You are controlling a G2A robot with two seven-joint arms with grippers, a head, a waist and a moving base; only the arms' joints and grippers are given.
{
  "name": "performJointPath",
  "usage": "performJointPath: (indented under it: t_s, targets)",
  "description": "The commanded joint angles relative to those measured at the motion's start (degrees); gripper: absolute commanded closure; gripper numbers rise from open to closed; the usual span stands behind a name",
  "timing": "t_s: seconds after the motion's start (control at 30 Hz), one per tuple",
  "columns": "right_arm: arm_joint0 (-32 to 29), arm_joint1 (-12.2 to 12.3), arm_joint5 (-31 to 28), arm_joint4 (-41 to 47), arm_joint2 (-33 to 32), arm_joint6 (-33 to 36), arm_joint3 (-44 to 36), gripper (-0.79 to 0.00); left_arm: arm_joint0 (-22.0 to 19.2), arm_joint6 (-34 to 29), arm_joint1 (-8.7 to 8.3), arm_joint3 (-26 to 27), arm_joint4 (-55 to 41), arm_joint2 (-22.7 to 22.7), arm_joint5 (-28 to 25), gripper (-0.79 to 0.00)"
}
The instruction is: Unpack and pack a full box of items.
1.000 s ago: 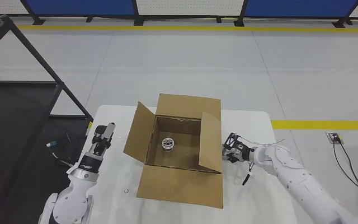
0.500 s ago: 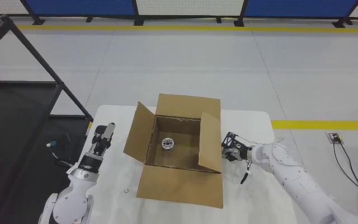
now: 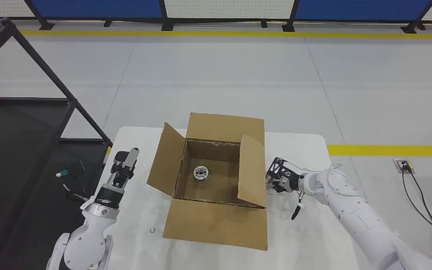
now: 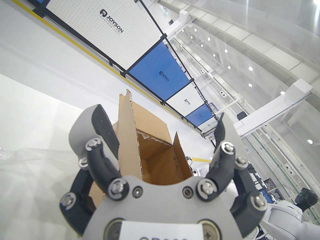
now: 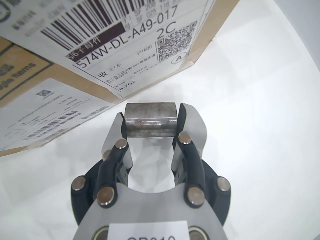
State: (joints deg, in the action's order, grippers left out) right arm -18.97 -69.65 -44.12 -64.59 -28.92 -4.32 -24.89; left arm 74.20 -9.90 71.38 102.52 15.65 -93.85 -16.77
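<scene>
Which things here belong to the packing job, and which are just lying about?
Job: cardboard box, round part inside it, metal cylinder in the right tool.
Lying about: small curved scrap on the table, teal object off the table to the left.

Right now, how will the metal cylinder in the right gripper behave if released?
The metal cylinder looks like steel, probably heavy for its size. Its smooth round side may roll on the table or slip in the right gripper.
</scene>
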Motion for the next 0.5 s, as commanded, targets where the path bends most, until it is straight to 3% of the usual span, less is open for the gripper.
performJointPath:
  t_s: [0.0, 0.23, 0.47]
  targets:
    - [0.2, 0.2, -0.4, -0.4, -0.3, -1.2, 0.5, 0.0, 0.0, 0.0, 0.0, 0.0, 0.0, 0.0, 0.0, -0.785]
    - [1.1, 2.0, -2.7, -2.9, -2.1, -8.0, 0.7, 0.0, 0.0, 0.0, 0.0, 0.0, 0.0, 0.0, 0.0, -0.785]
    - [2.2, 5.9, -2.3, -7.4, -5.4, -16.1, -3.2, 0.0, 0.0, 0.0, 0.0, 0.0, 0.0, 0.0, 0.0, -0.785]
